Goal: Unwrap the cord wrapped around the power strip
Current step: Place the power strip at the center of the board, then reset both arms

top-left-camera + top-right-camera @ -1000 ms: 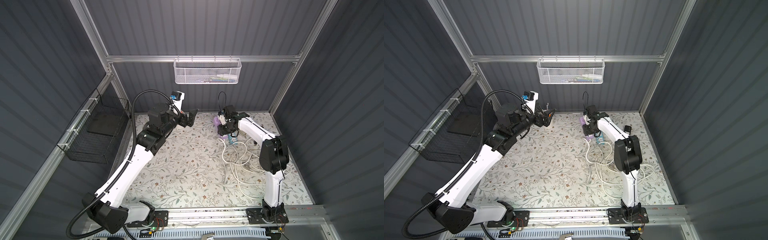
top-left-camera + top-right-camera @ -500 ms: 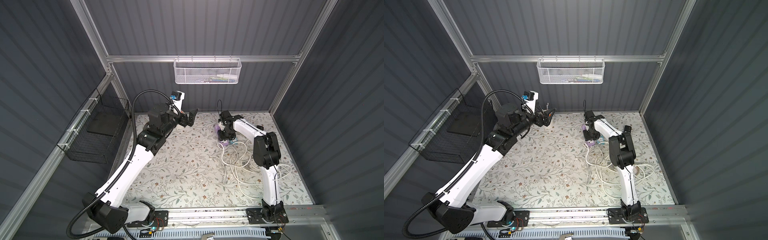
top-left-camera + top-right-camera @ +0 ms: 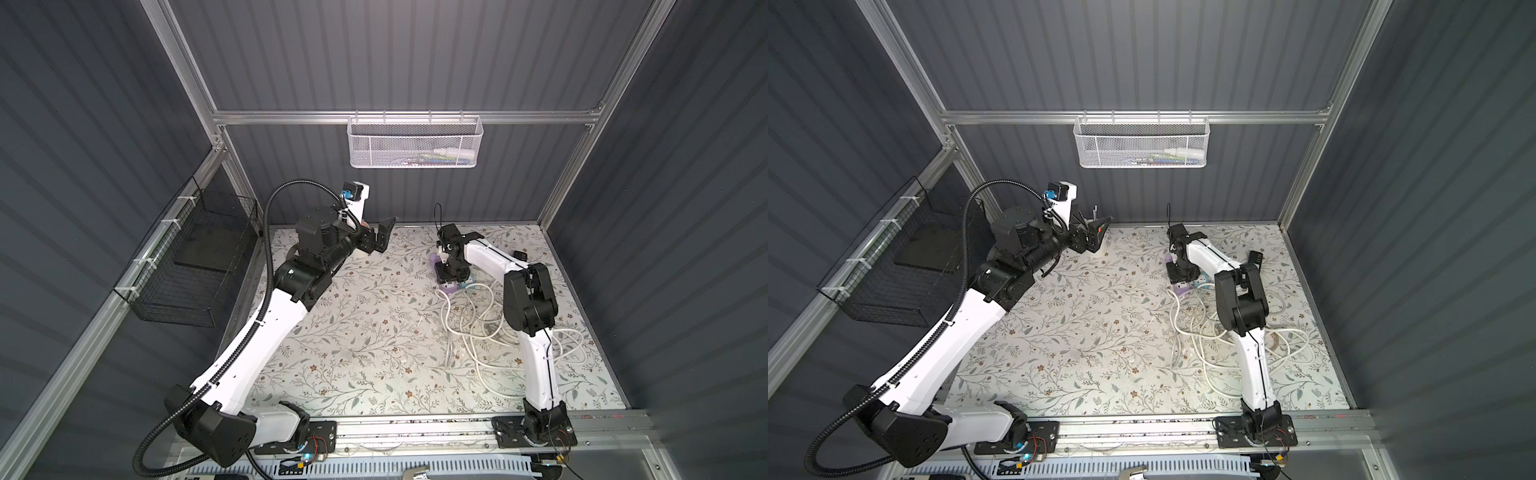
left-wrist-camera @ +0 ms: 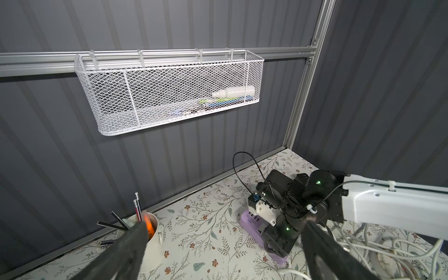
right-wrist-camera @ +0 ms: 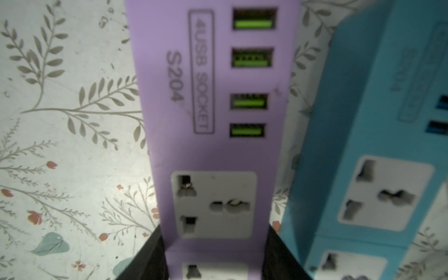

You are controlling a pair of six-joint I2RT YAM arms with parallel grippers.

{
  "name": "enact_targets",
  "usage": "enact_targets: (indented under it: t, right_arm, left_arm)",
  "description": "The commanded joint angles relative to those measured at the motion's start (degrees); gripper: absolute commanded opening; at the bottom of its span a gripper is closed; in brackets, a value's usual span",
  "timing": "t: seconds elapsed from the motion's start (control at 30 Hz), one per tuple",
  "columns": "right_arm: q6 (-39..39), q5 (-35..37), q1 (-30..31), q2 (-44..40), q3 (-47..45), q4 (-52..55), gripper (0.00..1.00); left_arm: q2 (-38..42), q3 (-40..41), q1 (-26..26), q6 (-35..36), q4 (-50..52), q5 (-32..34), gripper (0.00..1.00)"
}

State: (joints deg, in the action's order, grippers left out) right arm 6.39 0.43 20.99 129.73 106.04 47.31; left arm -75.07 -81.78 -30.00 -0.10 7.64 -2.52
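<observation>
The right fingers pinch the purple power strip on the floral worktop; the left fingers hover spread wide; white cord lies loose nearby.

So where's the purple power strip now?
In both top views the purple power strip lies towards the flowery table's back, just right of centre, gripped by the right gripper, a blue power strip beside it, loose white cord in front.

Power strips, qty 2: purple strip between jaws of right gripper; blue strip just beside it. USB ports on purple unit: 4. Grippers, qty 2, incl. left gripper. Baskets, qty 2: white mesh basket, black wire basket. Pencil cup, qty 1. White cord: tangled, loops not countable.
</observation>
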Motion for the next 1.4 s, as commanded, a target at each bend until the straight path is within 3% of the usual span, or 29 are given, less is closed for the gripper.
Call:
enact_targets:
  t: [0.0,0.23,0.6,0.93,1.1,1.37]
  right_arm:
    - [0.5,1.0,-0.3,-0.5,0.4,-1.2,0.5]
    - [0.2,0.3,-0.3,-2.8,0.7,-2.3,0.8]
    - [-0.6,-1.1,-0.1,-9.6,0.7,-3.5,0.99]
    - [-1.0,-1.4,-0.4,-27.6,-10.6,-11.3,0.99]
    - [-0.5,-0.8,-2.8,-39.4,-22.1,-17.7,0.99]
    - [3.2,-2.6,-12.2,-59.2,-45.5,-32.3,0.99]
  left_arm:
    - [0.5,0.3,0.1,1.1,-0.9,-0.2,1.0]
    - [0.5,0.3,0.1,1.1,-0.9,-0.2,1.0]
    - [0.4,0.3,0.1,1.3,-1.1,0.3,1.0]
    - [0.0,3.8,0.1,2.6,-2.3,4.5,1.0]
    - [-1.0,5.0,0.0,2.8,-3.3,9.5,1.0]
    - [-2.3,9.3,0.1,4.5,-7.7,21.0,1.0]
